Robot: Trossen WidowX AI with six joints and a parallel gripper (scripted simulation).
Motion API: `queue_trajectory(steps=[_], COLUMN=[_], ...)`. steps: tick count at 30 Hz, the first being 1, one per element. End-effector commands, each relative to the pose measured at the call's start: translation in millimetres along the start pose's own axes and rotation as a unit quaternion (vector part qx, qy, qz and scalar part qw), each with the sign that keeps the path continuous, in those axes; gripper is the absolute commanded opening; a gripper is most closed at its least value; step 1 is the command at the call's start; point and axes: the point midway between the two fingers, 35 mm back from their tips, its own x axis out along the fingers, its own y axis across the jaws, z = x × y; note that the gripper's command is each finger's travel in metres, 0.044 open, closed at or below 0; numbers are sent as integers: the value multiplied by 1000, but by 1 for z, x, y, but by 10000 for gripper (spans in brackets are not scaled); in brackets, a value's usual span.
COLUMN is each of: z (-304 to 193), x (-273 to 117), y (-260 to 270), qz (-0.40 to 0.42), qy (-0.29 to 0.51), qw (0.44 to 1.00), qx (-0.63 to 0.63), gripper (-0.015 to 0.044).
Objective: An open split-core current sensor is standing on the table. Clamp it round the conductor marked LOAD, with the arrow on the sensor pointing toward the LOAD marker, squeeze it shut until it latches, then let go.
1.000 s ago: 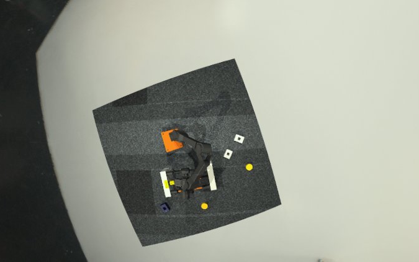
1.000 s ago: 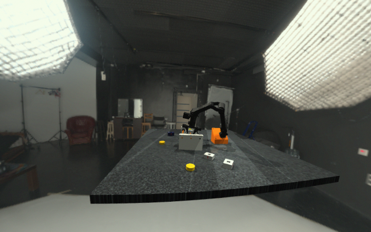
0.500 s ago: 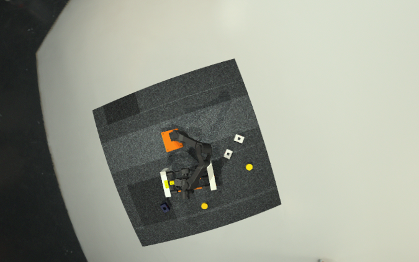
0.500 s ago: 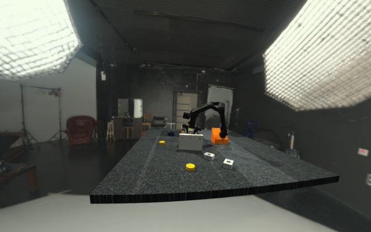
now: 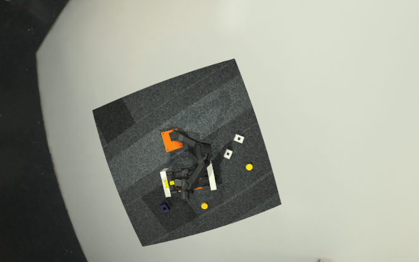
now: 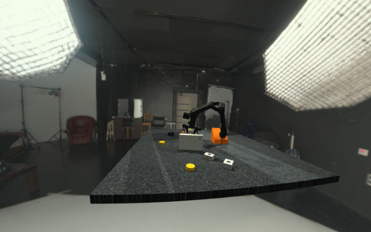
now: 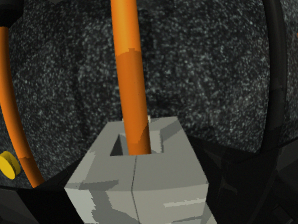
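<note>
The grey current sensor (image 7: pixel 170 177) sits round the middle orange conductor (image 7: pixel 131 75) in the wrist view. Its halves meet at a thin seam, and the conductor runs through its square hole. My gripper (image 7: pixel 141 147) is shut on the sensor, with dark fingers against both sides. In the exterior view the gripper (image 6: pixel 190 131) is low behind a white end panel (image 6: pixel 190 143). The left end panel (image 5: pixel 163 176) bears a yellow label (image 5: pixel 166 184), whose lettering is too small to read. The arrow, the latch and the marker of this conductor cannot be made out.
Another orange conductor (image 7: pixel 11 115) runs at the left and a black one (image 7: pixel 276 75) at the right. An orange block (image 5: pixel 168 143) stands by the arm base. Two white holed blocks (image 5: pixel 239 138) (image 5: pixel 228 154), a navy block (image 5: pixel 164 207) and two yellow discs (image 5: pixel 249 167) (image 5: pixel 204 205) lie around.
</note>
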Motion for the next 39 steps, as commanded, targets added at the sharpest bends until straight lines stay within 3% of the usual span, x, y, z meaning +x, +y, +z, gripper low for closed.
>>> queue_trajectory(steps=[1,23,27,39], z=[0,0,0,0], x=[0,0,-2,-1], y=[0,0,0,2], qz=[0,0,15,16], qy=[0,0,0,-1], qw=[1000,1000,1000,1000], qx=[0,0,1,-3], gripper=[250,103,0,0])
